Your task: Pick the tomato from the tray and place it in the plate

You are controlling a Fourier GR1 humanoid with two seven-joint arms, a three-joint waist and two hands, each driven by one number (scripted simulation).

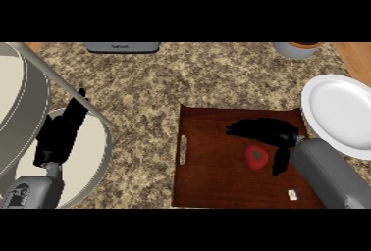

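**Hand Over the Tomato**

The right hand [264, 130] hangs above the tomato [255, 156], fingers spread open and thumb down beside it, ready to grab. The tomato sits on the brown tray [206, 166]. The white plate [340, 117] waits nearby. The left hand [64, 132] rests open.

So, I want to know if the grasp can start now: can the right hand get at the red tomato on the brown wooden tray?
Probably yes. The right hand hangs open right over the red tomato on the brown wooden tray, thumb beside it, and nothing lies between them.
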